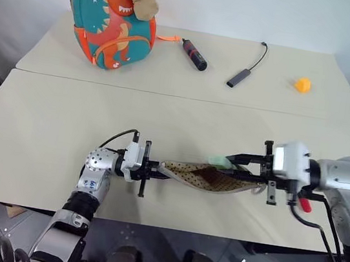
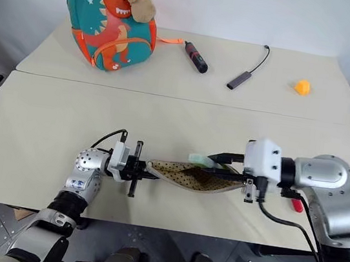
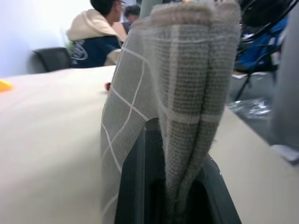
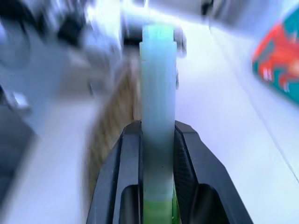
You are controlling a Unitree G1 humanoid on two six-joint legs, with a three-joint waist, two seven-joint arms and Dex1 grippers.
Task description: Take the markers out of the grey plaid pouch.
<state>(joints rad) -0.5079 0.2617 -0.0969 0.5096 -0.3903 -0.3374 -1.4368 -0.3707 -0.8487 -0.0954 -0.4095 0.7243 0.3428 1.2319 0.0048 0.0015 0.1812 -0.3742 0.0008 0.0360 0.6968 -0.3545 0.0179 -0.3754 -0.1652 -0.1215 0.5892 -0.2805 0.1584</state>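
We see our left gripper pinching one end of the flat grey plaid fabric pouch, which hangs just above the near beige table, its beige dotted lining showing. Our right gripper is clamped on the short light green marker pen, held level just above the pouch's opening. A red marker peeks out beside our right wrist.

Grey plaid pouch hangs open between my claws, dotted lining up, above near worktop edge. Light green marker gripped, right claw.
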